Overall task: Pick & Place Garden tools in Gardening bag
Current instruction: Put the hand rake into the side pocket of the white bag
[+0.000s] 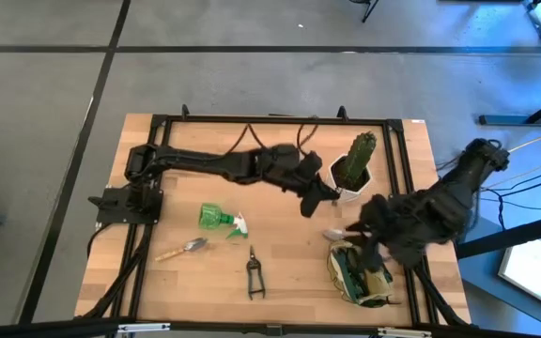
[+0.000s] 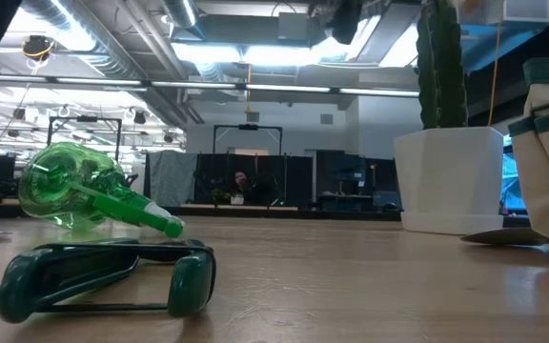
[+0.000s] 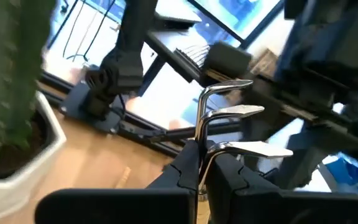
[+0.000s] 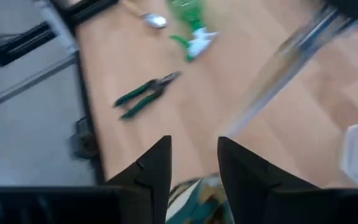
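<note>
the left gripper (image 1: 334, 195) was up over the middle of the table, just beside the white pot (image 1: 349, 184) with the cactus (image 1: 358, 156). its claw was closed tight on the silver stem of a small metal fork tool (image 3: 229, 118), a garden tool with three bent prongs. in the left wrist view the prongs stuck out past the dark fingers (image 3: 188, 168), and the right arm was just behind them.

the right gripper (image 4: 193, 163) was over the gardening bag (image 1: 355, 273), which sat near the front right corner of the table. its claw stood a little apart and nothing was in it. in the right wrist view a bit of the bag showed just under the two finger tips, and a blurry silver bar (image 4: 278, 68) crossed the picture above the wood.

three more tools lay on the wood, to the left of the bag. the green spray bottle (image 1: 222, 218) lay on its side with its white nozzle pointing to the bag. the trowel (image 1: 182, 250) with the wooden handle lay in front of the bottle. the pruning shears (image 1: 254, 273) lay between the trowel and the bag, near the front edge.

in the low view the shears were closest, with the bottle behind them.
</note>
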Robot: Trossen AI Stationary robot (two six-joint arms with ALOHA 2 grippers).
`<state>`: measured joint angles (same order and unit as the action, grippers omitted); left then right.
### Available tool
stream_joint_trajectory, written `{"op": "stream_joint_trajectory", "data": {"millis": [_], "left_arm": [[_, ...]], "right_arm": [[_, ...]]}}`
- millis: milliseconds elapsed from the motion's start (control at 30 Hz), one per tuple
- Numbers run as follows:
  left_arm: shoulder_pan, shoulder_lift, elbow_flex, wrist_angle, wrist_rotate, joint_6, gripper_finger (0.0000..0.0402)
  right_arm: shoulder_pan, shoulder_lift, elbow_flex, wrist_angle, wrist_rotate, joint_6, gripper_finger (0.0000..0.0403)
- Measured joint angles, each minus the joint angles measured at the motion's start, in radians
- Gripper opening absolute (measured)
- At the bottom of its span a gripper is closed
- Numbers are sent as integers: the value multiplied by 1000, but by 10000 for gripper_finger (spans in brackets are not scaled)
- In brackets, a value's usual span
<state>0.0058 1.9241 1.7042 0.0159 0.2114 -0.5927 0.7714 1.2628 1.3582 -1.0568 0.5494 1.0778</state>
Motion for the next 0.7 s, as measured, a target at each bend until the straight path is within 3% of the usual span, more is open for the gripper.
{"op": "stream_joint_trajectory", "data": {"millis": [200,333,467,700], "left_arm": [[64,-42,1,-77,258,73,3],[87,-46,0,-18,415,61,3],[79,-48,0,25,565,46,3],[37,-45,0,24,752,130,3]], "right_arm": [[150,-57,0,77,118,39,129],[215,-79,0,214,155,40,128],[233,-67,0,362,172,34,128],[211,17,0,548,311,162,129]]}}
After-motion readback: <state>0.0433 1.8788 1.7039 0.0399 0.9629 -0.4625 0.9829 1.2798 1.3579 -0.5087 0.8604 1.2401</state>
